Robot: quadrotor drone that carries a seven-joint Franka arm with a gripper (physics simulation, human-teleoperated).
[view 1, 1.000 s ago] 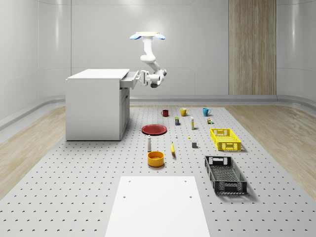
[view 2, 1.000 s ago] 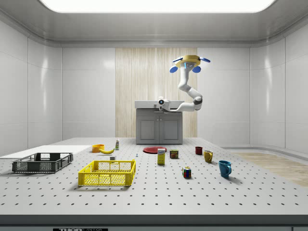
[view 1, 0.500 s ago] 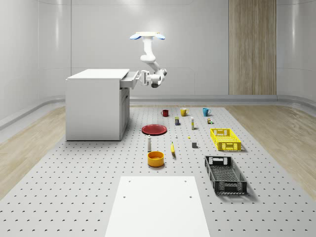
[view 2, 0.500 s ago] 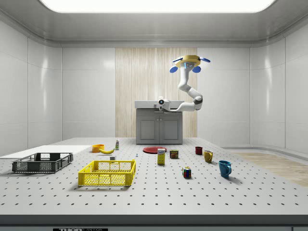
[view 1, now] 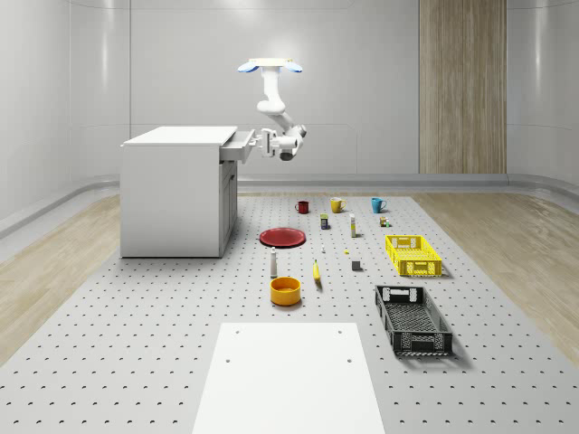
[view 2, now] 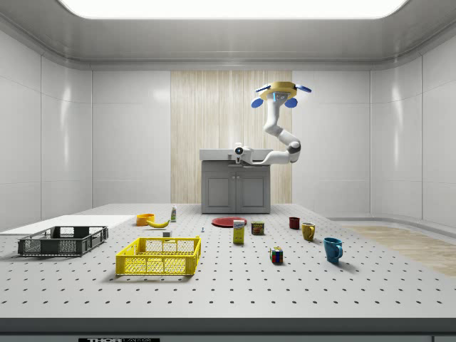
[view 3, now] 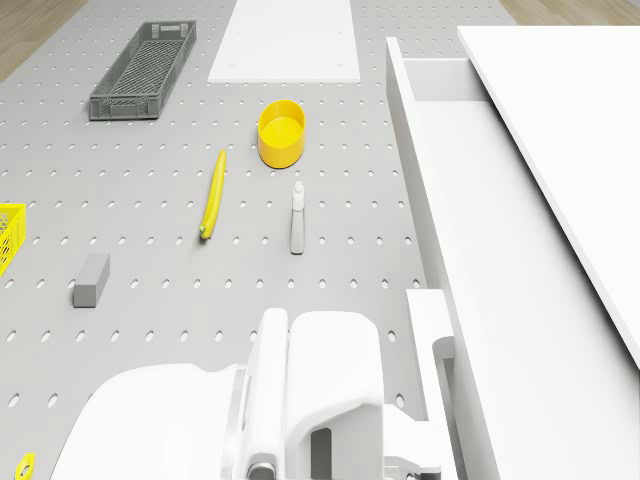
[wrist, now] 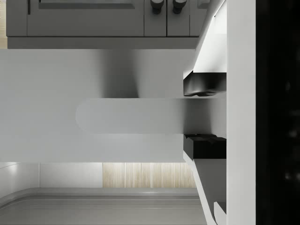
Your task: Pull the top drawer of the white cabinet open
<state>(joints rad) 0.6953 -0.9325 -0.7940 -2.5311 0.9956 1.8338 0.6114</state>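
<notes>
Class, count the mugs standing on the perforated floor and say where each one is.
3, in a row beyond the red plate in the whole-scene view: red mug nearest the cabinet, yellow mug in the middle, blue mug farthest. None seems hidden.

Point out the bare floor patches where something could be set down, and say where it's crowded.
Free: the wide stretch left of the white mat, in front of the white cabinet; also between the orange bowl and the black crate. Crowded: the rows from the red plate and mugs to the yellow crate.
</notes>
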